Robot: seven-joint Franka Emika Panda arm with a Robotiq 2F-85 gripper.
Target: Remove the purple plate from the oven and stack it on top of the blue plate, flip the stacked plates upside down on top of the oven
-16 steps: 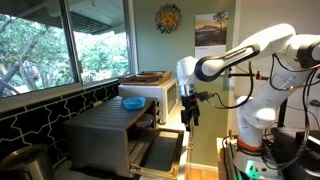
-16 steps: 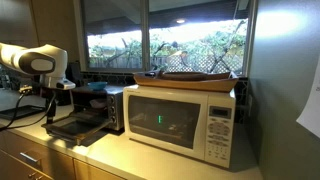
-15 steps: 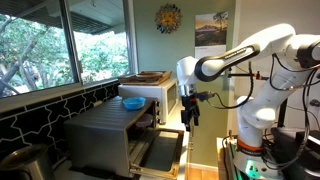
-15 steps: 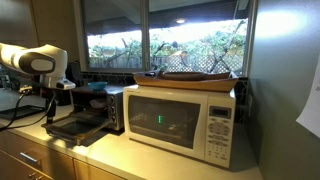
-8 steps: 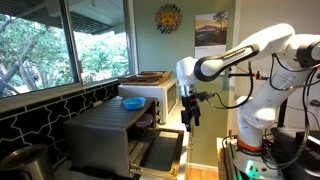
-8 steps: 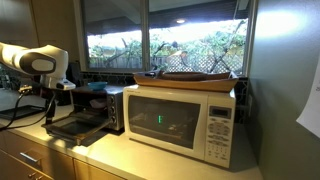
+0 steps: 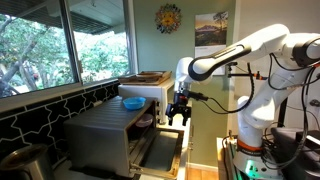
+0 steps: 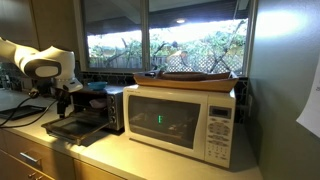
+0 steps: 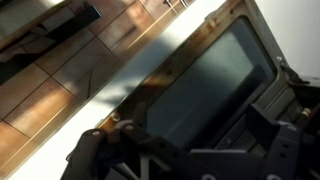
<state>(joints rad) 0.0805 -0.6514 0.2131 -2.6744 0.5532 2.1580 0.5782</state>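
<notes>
The dark-grey oven [image 7: 105, 135] stands on the counter with its front door [image 7: 160, 152] folded down open; it also shows in the other exterior view [image 8: 98, 105]. The blue plate [image 7: 132, 102] lies on the oven's top. A dim purplish shape [image 7: 147, 120] sits just inside the oven's opening; I cannot tell for sure that it is the purple plate. My gripper [image 7: 180, 118] hangs over the open door in front of the opening, fingers apart and empty. It also shows in an exterior view [image 8: 64, 100]. The wrist view shows the door's glass [image 9: 200, 85] below the fingers.
A white microwave [image 8: 185, 120] stands beside the oven with a wooden tray [image 8: 190, 78] on top. Windows and a dark tiled wall [image 7: 40, 110] run behind the oven. The counter's edge [image 8: 40, 150] lies in front of the open door.
The gripper has moved from beside the oven toward its opening, turned at the wrist, and now hangs over the open door. The blue plate and the door have not moved.
</notes>
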